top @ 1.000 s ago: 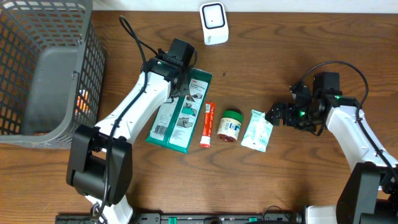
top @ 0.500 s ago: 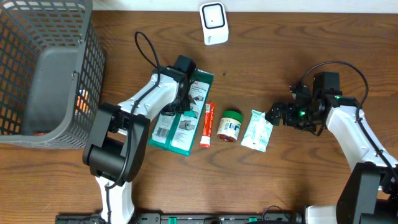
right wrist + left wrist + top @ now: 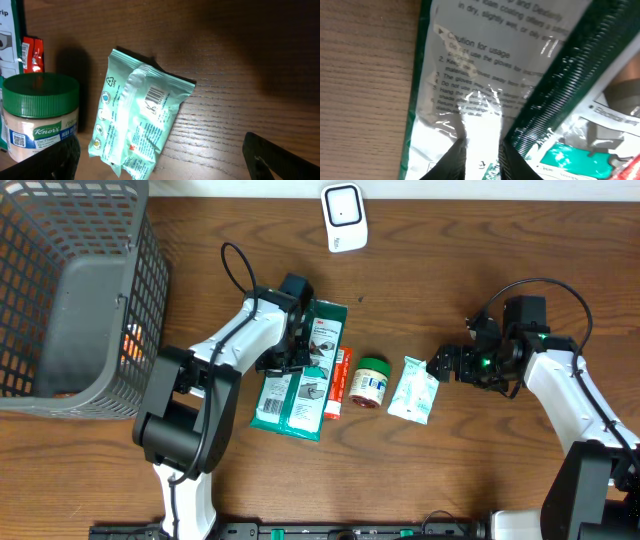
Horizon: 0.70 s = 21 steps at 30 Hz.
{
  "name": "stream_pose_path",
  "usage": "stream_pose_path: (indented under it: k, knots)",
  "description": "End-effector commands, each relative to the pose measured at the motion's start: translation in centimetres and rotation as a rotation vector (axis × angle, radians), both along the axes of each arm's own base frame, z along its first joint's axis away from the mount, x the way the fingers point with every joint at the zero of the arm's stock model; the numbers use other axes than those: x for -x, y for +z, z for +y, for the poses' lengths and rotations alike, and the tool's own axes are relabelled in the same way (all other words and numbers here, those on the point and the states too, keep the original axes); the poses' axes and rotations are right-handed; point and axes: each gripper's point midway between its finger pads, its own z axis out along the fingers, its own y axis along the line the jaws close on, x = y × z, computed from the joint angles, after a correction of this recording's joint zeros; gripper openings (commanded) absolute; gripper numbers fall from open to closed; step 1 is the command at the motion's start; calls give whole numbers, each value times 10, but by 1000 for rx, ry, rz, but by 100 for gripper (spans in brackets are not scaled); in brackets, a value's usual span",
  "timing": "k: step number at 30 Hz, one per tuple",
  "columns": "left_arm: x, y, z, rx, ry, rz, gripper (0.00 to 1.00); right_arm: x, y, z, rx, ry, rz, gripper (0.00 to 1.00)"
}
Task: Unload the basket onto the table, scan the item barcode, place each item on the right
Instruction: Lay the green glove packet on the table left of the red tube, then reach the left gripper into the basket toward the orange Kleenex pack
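You rest the left gripper, part open, on the glove packet; right gripper gapes empty. Grip it, then lift level, barcode toward scanner

Our left gripper is on the green packet, which touches the red sachet; our right gripper, jaws spread, sits near the pale pouch

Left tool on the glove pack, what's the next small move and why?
Likely closing the jaws, then a short lift: the left tool looks part open on the film of the green glove package, which lies flat on the table, well short of the white scanner. Raising it first should clear the red packet beside it before carrying it over.
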Motion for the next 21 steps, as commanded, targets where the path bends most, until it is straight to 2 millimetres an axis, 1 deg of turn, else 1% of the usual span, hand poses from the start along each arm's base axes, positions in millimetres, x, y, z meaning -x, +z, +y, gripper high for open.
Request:
stream_pose_path:
  k: [1,2,5,6,7,8,9,11,12,14,15,17,18,19,21]
  knots:
    - [-20,40,-8,64,-6,-119,27,2,1,3,0,10,-3,99]
    - [-28,53,-9,81,-1,-160,30,2,1,3,0,10,-3,99]
    - [-54,108,-6,135,25,-314,34,2,1,3,0,10,-3,99]
    - [-64,132,-2,151,34,-377,35,2,1,3,0,10,-3,99]
    - [-70,150,2,164,35,-427,38,2,1,3,0,10,-3,99]
    - [-78,177,10,173,48,-498,41,2,1,3,0,10,-3,99]
    - [-83,198,20,167,70,-558,47,2,1,3,0,10,-3,99]
    - [-91,243,51,122,137,-689,59,2,1,3,0,10,-3,99]
    - [-93,266,72,83,183,-758,64,2,1,3,0,10,-3,99]
    - [-91,299,110,20,275,-858,72,2,1,3,0,10,-3,99]
    - [-88,314,134,-10,334,-905,75,2,1,3,0,10,-3,99]
    - [-79,331,173,-58,426,-950,77,2,1,3,0,10,-3,99]
    - [-74,336,191,-76,469,-961,77,2,1,3,0,10,-3,99]
    - [-68,338,214,-104,524,-964,80,2,1,3,0,10,-3,99]
    - [-57,336,248,-150,606,-947,81,2,1,3,0,10,-3,99]
